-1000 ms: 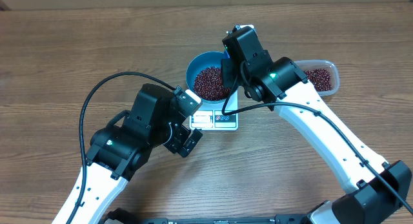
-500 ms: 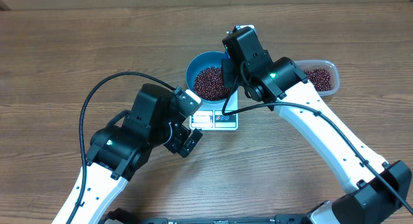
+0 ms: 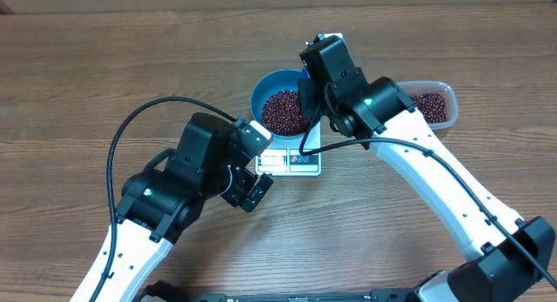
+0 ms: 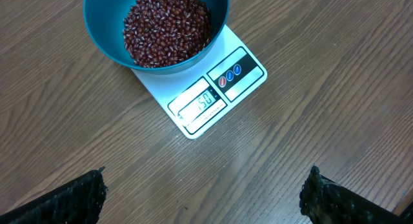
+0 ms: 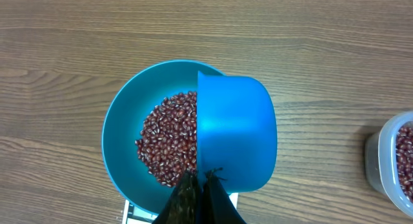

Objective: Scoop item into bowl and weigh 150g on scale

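The right tool [image 5: 200,185] is clenching a bright-blue plastic scoop [image 5: 235,137] above the round teal bowl [image 5: 115,143]; possibly leftover maroon beans [image 5: 168,140] spilling would overshoot.

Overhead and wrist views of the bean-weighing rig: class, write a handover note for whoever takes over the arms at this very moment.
Left gripper: open, empty, hovering over the table in front of the scale.
Right gripper: shut on the handle of the scoop, which hangs over the bowl's right half; no beans seen on it.
Things: the bowl sits on the scale with a heap of beans; the tub lies to its right.
Done: the display seems to read 150, so the target looks met.
Left: probably lift the scoop clear of the bowl and set it down.
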Robot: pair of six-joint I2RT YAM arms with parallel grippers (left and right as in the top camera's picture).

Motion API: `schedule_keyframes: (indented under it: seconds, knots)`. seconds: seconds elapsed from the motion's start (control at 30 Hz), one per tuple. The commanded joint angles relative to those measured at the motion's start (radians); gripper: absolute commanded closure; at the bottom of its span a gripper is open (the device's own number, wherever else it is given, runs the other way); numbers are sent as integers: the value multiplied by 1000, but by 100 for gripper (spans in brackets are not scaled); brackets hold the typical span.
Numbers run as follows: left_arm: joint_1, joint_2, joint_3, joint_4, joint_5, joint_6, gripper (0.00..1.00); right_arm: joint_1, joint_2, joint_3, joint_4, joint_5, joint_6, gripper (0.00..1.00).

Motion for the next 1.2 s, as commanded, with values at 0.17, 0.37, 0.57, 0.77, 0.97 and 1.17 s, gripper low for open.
schedule_keyframes:
  seconds: [0.17, 0.37, 0.57, 0.77, 0.97, 1.17]
  knots:
    - [6, 4, 15, 2, 15, 11, 0, -10, 4, 27, 7, 2, -3, 96]
    - [6, 4, 15, 2, 15, 11, 0, -10, 4, 27, 3, 24, -2, 96]
    - [6, 4, 15, 2, 14, 11, 0, -8, 4, 27, 1, 24, -9, 96]
    - [6, 4, 15, 2, 14, 11, 1, -10, 4, 27, 0, 19, -5, 96]
    - [6, 4, 15, 2, 14, 11, 1, -12, 4, 27, 10, 2, -4, 96]
    - [6, 4, 15, 2, 14, 11, 0, -13, 4, 27, 15, -2, 5, 96]
